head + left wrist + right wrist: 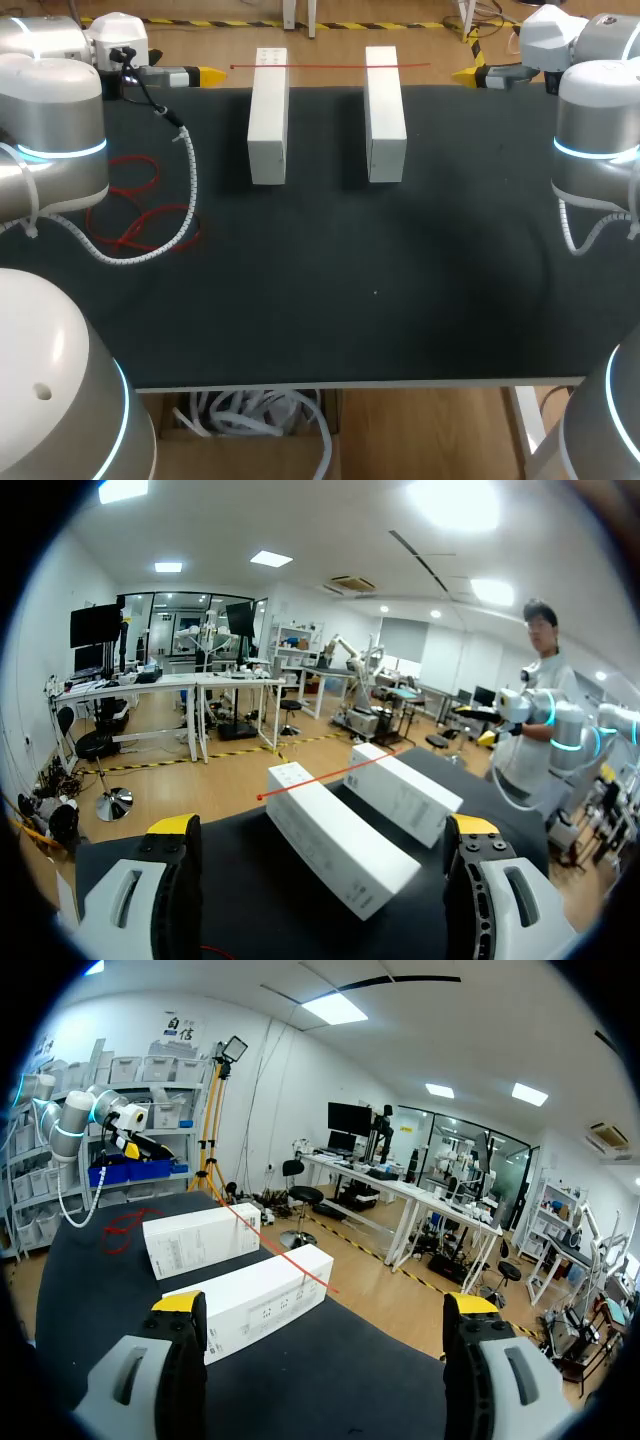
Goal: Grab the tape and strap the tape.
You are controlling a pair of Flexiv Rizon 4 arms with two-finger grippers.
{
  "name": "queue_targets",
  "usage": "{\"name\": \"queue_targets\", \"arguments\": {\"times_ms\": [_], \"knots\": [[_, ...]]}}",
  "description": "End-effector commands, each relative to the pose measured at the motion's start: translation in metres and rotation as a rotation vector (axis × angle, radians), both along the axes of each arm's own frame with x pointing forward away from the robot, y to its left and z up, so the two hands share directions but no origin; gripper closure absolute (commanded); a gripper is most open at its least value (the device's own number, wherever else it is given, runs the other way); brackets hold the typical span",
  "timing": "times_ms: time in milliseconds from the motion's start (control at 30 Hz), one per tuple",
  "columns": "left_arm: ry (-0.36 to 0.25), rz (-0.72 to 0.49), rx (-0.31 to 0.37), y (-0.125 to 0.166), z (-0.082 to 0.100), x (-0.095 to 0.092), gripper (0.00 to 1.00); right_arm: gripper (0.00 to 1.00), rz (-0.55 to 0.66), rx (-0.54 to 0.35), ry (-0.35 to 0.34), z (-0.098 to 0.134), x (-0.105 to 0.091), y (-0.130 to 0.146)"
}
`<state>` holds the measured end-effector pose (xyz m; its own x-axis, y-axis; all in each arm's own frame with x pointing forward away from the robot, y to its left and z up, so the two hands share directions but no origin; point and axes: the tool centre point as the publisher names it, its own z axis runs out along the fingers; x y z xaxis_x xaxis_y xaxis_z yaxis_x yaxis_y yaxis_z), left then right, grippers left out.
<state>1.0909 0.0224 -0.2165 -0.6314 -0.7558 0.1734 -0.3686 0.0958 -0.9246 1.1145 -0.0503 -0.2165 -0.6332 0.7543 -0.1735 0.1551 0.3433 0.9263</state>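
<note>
Tape point(330, 66) bridges two white boxes point(268, 115) at twelve o'clock; our left gripper point(322, 828) and right gripper point(320, 1305), fingers spread, could miss something so thin.

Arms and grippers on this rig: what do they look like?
Left arm and right arm: rounded silver-grey links, glowing cyan joint rings, a white spiral-wrapped cable looping off each. Left gripper and right gripper: grey-white, black-edged fingers, yellow tips.

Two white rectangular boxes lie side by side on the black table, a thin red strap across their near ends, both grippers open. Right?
No: the head view shows the thin red strap across the far ends of the white rectangular boxes. Otherwise right.
</note>
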Motion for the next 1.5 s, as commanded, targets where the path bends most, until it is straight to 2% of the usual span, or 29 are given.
{"name": "queue_targets", "arguments": {"times_ms": [33,633,733,833,867,900,933,967,1033,1100,1267,1500], "knots": [[-0.005,0.001,-0.003,0.000,-0.001,0.000,0.00,0.00,0.000,0.000,0.000,0.000,0.000,0.000],[-0.016,-0.020,-0.006,0.000,-0.002,0.000,0.00,0.00,0.000,0.000,0.000,0.000,0.000,0.000],[-0.037,-0.101,0.055,-0.001,-0.006,0.005,0.00,0.00,0.000,0.000,0.000,0.000,0.000,0.000],[-0.054,-0.212,0.092,0.001,-0.013,0.016,0.00,0.00,0.000,0.000,0.000,0.000,0.000,0.000],[-0.040,-0.237,0.072,0.003,-0.016,0.021,0.00,0.00,0.000,0.000,0.000,0.000,0.000,0.000],[-0.049,-0.276,-0.021,0.006,-0.018,0.027,0.00,0.00,0.000,0.000,0.000,0.000,0.000,0.000],[-0.058,-0.283,-0.033,0.008,-0.019,0.033,0.00,0.00,0.000,0.000,0.000,0.000,0.000,0.000],[-0.062,-0.305,-0.012,0.010,-0.020,0.038,0.00,0.00,0.000,0.000,0.000,0.000,0.000,0.000],[-0.084,-0.368,-0.025,0.011,-0.021,0.049,0.00,0.00,0.000,0.000,0.000,0.000,0.000,0.000],[-0.074,-0.417,-0.025,0.013,-0.024,0.061,0.00,0.00,0.000,0.000,0.000,0.000,0.000,0.000],[-0.086,-0.526,0.035,0.008,-0.030,0.084,0.00,0.00,0.000,0.000,0.000,0.000,0.000,0.000],[-0.099,-0.570,0.010,-0.007,-0.041,0.113,0.00,0.00,0.000,0.000,0.000,0.000,0.000,0.000]]}}
